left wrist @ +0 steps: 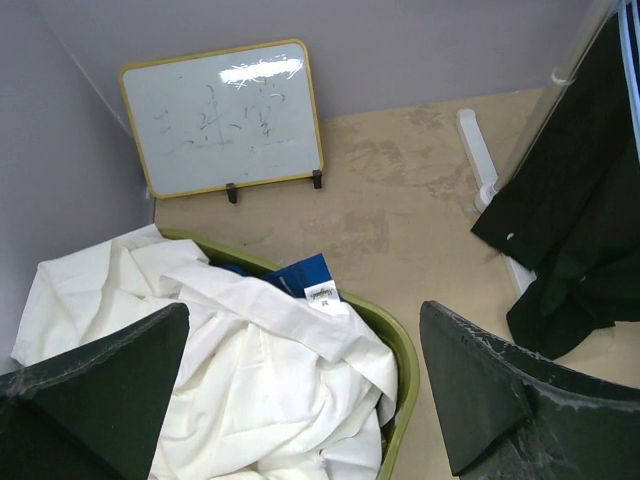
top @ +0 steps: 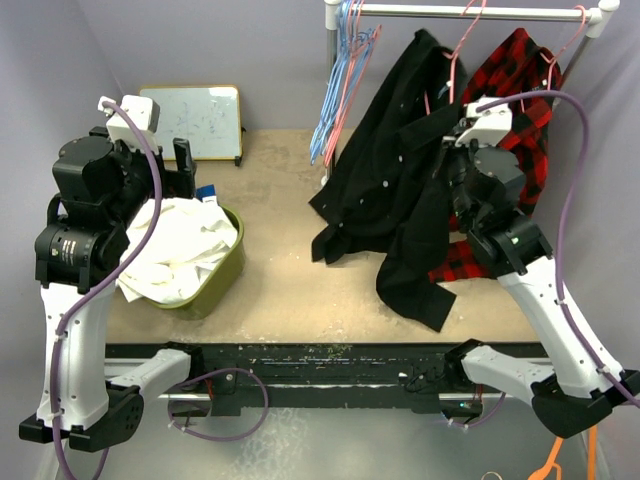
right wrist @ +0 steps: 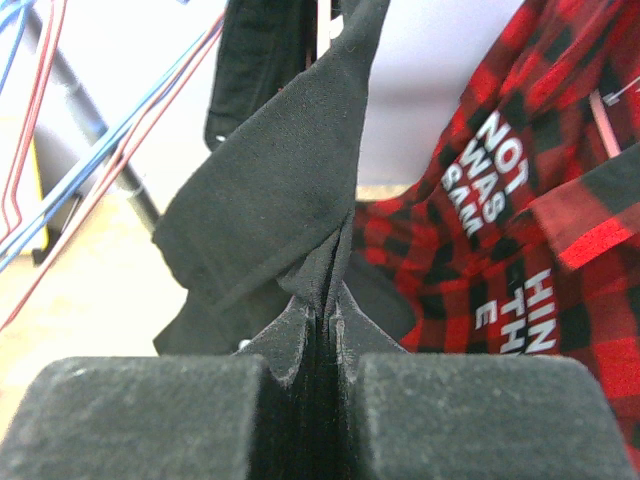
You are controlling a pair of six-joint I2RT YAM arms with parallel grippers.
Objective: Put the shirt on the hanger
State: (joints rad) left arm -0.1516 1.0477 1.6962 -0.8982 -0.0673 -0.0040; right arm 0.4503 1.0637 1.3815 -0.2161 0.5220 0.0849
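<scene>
The black shirt [top: 395, 190] hangs under the rail from the pink hanger [top: 453, 68], and its lower folds trail onto the table. My right gripper [top: 466, 165] is raised beside the shirt and shut on a fold of it. In the right wrist view the black cloth [right wrist: 280, 190] rises out of the pinched fingertips of the right gripper [right wrist: 325, 300]. My left gripper [top: 172, 180] hovers over the basket at the left, open and empty. The left wrist view shows its fingers [left wrist: 490, 390] wide apart, with an edge of the shirt [left wrist: 570, 230] at the right.
A green basket [top: 228, 268] holds a white garment [top: 180, 245]. A whiteboard [top: 195, 120] leans on the back wall. The red-and-black plaid shirt [top: 525, 90] hangs just right of the black one. Light-blue and pink hangers [top: 340, 90] hang at the rail's left end.
</scene>
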